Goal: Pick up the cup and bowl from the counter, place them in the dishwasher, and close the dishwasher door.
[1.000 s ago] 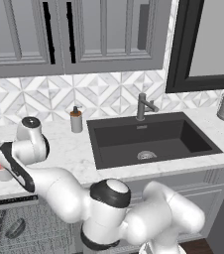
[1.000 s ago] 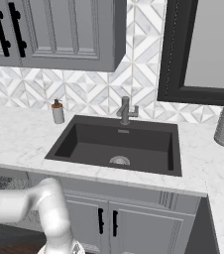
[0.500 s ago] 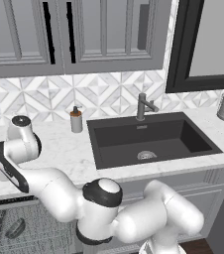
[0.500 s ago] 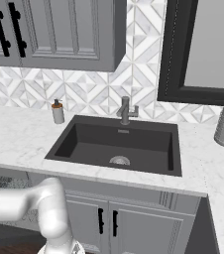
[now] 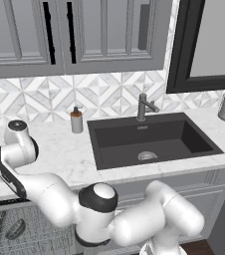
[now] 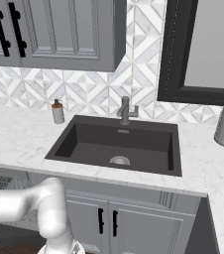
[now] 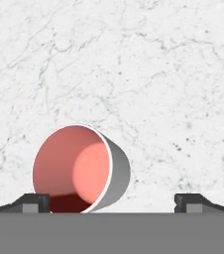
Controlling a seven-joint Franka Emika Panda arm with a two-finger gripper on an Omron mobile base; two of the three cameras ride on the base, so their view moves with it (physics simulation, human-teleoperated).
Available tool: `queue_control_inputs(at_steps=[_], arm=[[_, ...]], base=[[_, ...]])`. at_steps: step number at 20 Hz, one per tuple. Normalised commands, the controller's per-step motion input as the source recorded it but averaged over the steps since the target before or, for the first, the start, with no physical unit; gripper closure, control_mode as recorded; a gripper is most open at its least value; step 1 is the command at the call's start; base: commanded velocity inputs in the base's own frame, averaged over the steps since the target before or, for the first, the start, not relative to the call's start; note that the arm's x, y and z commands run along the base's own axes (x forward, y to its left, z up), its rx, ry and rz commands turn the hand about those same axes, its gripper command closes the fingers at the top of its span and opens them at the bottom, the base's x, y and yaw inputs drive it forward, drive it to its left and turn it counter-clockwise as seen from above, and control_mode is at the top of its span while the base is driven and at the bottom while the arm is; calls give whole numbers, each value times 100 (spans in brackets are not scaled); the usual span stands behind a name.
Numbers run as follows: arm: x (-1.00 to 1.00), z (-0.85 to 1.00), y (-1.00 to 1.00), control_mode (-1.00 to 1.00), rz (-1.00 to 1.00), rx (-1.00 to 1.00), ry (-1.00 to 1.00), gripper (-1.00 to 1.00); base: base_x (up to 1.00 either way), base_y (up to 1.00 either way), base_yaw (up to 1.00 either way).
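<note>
Your tool (image 7: pixel 112 202) is hanging fully open over the marble surface (image 7: pixel 148 74), gripping nothing. The cup (image 7: pixel 79 169) is sitting by its left fingertip (image 7: pixel 32 202), showing you its red inside. No readable writing is showing.

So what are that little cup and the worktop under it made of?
The cup looks like matte glazed ceramic or plastic: plain grey outside, smooth red inside, no shine. I can't tell which. The counter looks like polished white marble, going by its faint grey veins and speckles, though it could be an imitation.
</note>
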Motion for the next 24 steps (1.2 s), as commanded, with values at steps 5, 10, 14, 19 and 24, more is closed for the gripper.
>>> queue_control_inputs(at_steps=[5,10,14,19,24], arm=[[6,-27,8,-100,0,-6,2,-100],[10,-26,9,-100,0,-6,8,-100],[23,-6,15,-100,0,-2,4,-100],[24,0,15,-100,0,0,4,-100],[6,-22,1,-100,0,-4,11,-100]], base=[[0,0,0],[0,0,0],[0,0,0],[0,0,0],[0,0,0]])
